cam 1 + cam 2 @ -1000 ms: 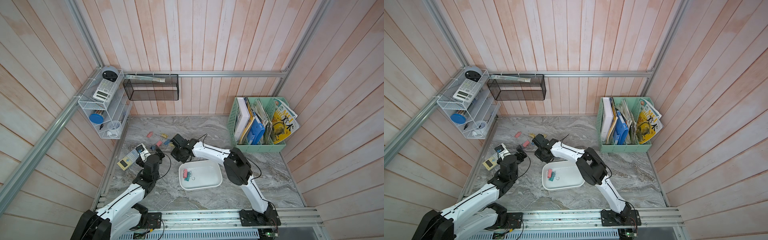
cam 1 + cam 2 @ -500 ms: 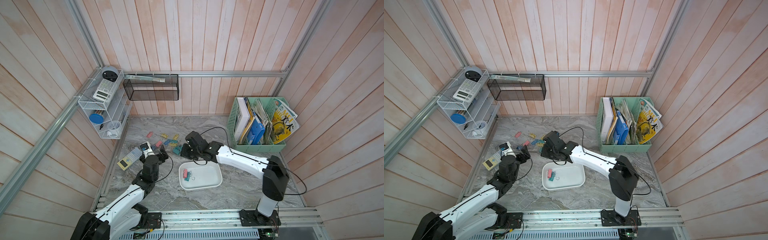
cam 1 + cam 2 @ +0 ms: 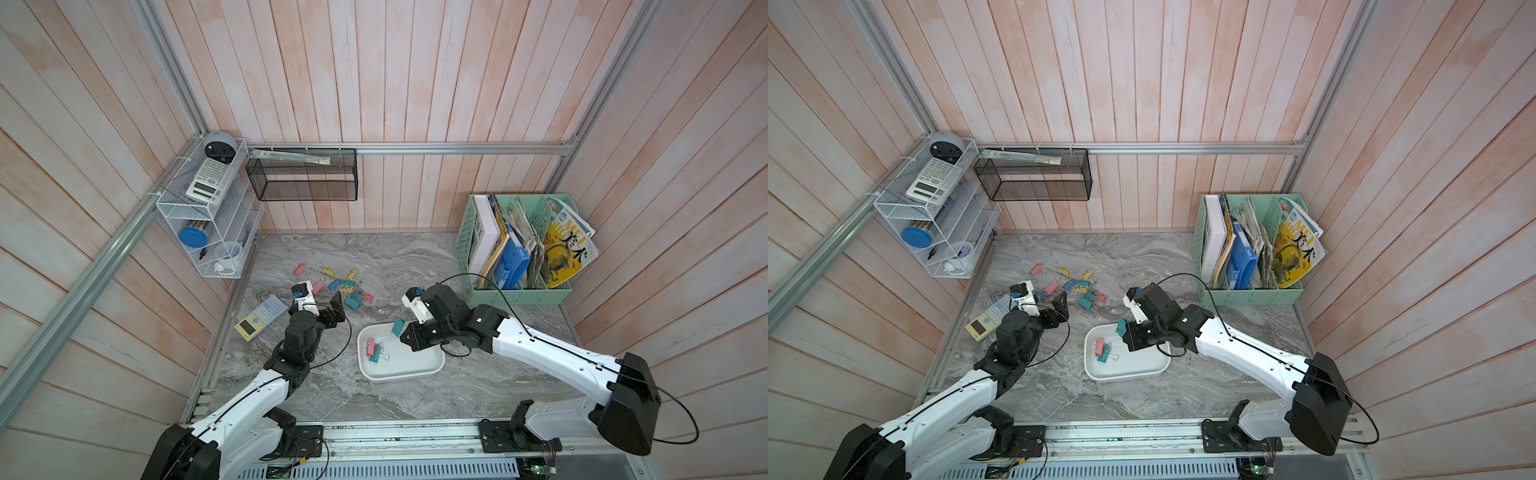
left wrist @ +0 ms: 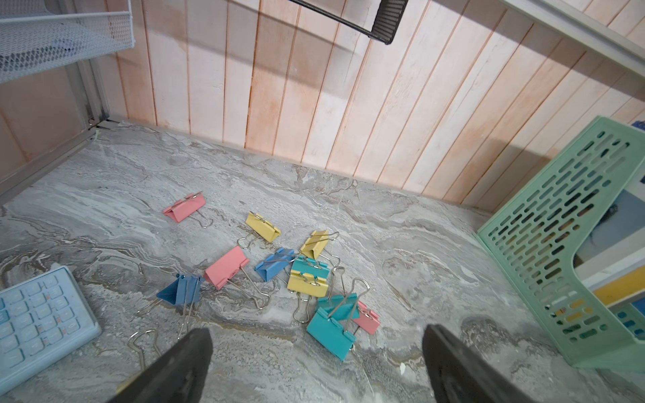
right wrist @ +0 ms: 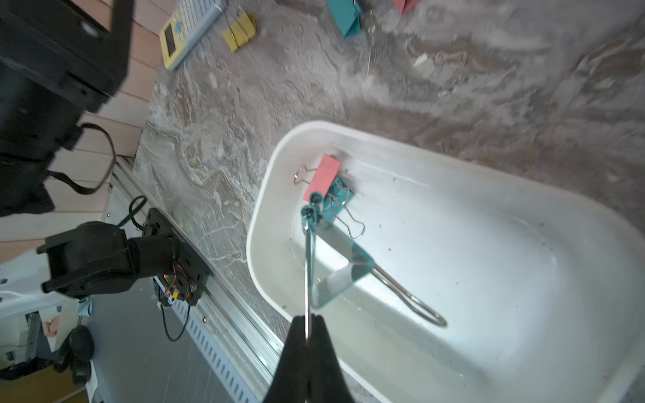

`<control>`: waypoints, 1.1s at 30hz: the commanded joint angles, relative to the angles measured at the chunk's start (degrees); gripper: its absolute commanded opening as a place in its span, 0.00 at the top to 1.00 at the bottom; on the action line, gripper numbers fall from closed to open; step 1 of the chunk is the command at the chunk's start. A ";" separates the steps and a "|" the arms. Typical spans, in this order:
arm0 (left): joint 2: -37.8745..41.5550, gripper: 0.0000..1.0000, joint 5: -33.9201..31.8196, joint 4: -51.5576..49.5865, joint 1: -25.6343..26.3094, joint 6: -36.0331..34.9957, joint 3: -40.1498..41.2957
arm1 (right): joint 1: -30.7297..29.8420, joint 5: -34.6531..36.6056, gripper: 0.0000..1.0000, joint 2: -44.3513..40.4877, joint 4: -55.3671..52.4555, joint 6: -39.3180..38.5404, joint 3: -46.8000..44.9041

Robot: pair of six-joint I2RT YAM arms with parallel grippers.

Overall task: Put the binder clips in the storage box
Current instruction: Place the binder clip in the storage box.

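Now, calculator (image 3: 261, 318): it lies on the marble tabletop (image 3: 415, 257) just beside your left arm. A wide sweep of the outer finger could nudge it.
Left gripper (image 4: 316, 335): the jaws are spread wide and empty, hovering well above the table at the near edge of the pile.
Loose binder clips (image 4: 300, 275): roughly a dozen are scattered on the marble, several overlapping with their wire handles crossed. Closing on the nearest teal one may drag its pink neighbour along. The body may also squirt out if you pinch its sloped faces.
Storage box (image 3: 401, 377): it sits between the two arms, with a pink clip (image 5: 323, 178) and a teal one lying at its left end. It looks light, so a knock on the rim would probably shift it.
Teal clip (image 3: 398, 327): it dangles above the box near the far rim, held by one thin wire handle only. It can swivel, and a release here might bounce it off the rim.
Right gripper (image 5: 309, 319): the fingers are pressed together on that wire handle. Carry the clip over the box's middle before you let go.
File basket (image 3: 519, 297): the right arm's cable arcs just in front of it, so a big swing back could catch there.
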State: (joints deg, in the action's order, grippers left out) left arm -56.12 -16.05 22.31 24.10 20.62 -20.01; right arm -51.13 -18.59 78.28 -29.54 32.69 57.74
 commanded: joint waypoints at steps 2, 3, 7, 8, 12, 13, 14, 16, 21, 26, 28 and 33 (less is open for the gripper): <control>-0.83 0.00 1.67 0.65 -0.11 -1.78 0.08 | -1.15 -11.37 1.00 6.65 -1.42 -1.54 -1.05; -1.00 0.00 1.39 0.42 -0.11 -1.56 -0.09 | -1.67 -11.86 1.00 8.18 -1.50 -1.81 -0.96; -1.74 0.00 0.83 -0.20 -0.11 -0.94 -0.55 | -2.09 -15.02 1.00 14.74 -2.11 -2.57 1.12; -1.97 0.00 0.81 -0.33 -0.13 -0.87 -0.74 | -2.29 -15.56 1.00 16.45 -2.58 -3.00 2.05; -2.38 0.00 0.76 -0.73 -0.10 -0.88 -1.08 | -3.52 -16.11 1.00 22.35 -4.28 -4.88 5.68; -2.35 0.00 0.68 -0.68 -0.17 -0.95 -1.04 | -3.70 -16.42 1.00 23.38 -4.28 -5.01 6.10; -2.37 0.00 0.53 -0.74 -0.14 -1.05 -1.08 | -3.95 -16.63 1.00 24.25 -4.18 -4.92 6.33; -2.32 0.00 0.32 -0.80 -0.15 -1.03 -1.04 | -4.06 -16.57 1.00 25.20 -3.49 -4.45 6.42; -2.42 0.00 0.23 -0.85 -0.17 -0.76 -1.16 | -4.15 -15.52 0.81 24.23 -2.22 -3.28 6.21; -2.92 0.00 -3.45 -2.50 -0.11 0.33 -2.15 | -3.15 -10.48 0.64 17.43 -2.69 -3.49 5.56; -3.01 0.00 -6.13 -4.33 -0.17 0.45 -3.02 | -1.76 -8.11 0.61 13.30 -2.69 -3.73 4.95; -6.51 0.06 -12.55 -14.59 -3.23 5.54 -8.80 | 3.52 2.30 0.41 -2.59 3.71 -3.92 -1.02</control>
State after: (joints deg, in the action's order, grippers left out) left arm -60.58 -23.31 14.96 23.09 22.15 -24.73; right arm -50.15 -25.04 82.56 -29.39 29.43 60.14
